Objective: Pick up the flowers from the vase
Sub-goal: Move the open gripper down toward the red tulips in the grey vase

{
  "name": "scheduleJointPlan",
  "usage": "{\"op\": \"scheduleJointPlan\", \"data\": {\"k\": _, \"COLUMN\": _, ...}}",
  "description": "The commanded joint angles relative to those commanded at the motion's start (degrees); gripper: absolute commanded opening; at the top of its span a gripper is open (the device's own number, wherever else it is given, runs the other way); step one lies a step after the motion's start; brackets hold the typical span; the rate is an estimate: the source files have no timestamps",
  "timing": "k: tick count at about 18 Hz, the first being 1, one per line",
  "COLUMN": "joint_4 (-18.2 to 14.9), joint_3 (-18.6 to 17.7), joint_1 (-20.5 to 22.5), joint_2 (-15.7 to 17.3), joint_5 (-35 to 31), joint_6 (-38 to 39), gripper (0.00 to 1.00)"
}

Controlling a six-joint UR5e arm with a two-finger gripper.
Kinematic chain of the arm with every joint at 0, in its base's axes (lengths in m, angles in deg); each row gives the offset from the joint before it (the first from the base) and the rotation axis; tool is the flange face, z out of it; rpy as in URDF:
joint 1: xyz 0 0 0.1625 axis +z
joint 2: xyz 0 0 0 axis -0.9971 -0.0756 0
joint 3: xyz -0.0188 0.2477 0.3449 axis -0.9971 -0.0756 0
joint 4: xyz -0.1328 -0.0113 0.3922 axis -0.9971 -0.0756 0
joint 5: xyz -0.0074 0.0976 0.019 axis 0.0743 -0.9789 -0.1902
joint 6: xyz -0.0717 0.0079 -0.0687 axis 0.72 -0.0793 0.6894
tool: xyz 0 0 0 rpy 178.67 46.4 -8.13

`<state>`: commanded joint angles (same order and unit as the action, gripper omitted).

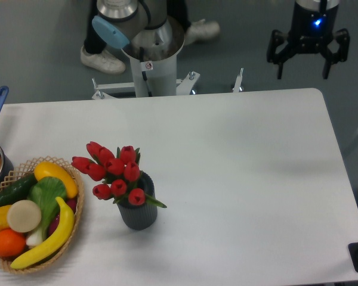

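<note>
Red flowers (115,171), ribbed dark grey vase (138,214)

A white worktop (238,179) with rounded corners is seen from above under even, soft light. Beyond its far edge, grey floor (36,36) is visible, where a person's white sneakers (104,59) are planted.

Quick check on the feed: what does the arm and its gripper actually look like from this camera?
The gripper is black, with two dark, claw-like fingers and a small blue light glowing on its body. The arm is silver-grey metal with a light blue joint cap, on a pale cylindrical pedestal bearing a small red-and-white sticker.
</note>
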<state>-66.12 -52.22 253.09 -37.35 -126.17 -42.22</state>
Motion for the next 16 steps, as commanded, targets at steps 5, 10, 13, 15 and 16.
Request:
{"op": "scheduleJointPlan", "data": {"k": 5, "joint_4": 0.0, "joint_3": 0.1, "joint_1": 0.1, "joint_2": -0.1, "joint_5": 0.1, "joint_6": 0.0, "gripper": 1.00}}
{"op": "scheduleJointPlan", "data": {"k": 10, "joint_4": 2.5, "joint_3": -3.7, "joint_1": 0.1, "joint_2": -0.4, "joint_5": 3.7, "joint_6": 0.4, "gripper": 1.00}}
{"op": "scheduleJointPlan", "data": {"k": 13, "joint_4": 9.5, "joint_3": -9.4, "joint_1": 0.1, "joint_2": 0.2, "joint_5": 3.7, "joint_6": 0.4, "gripper": 1.00}}
{"op": "scheduleJointPlan", "data": {"k": 15, "joint_4": 11.9, "joint_3": -11.0, "joint_1": 0.1, "joint_2": 0.3, "joint_5": 3.8, "joint_6": 0.5, "gripper": 1.00}}
{"op": "scheduleJointPlan", "data": {"k": 16, "joint_4": 12.0, "joint_3": -11.2, "joint_1": 0.0, "joint_2": 0.1, "joint_5": 3.9, "joint_6": 0.5, "gripper": 1.00}}
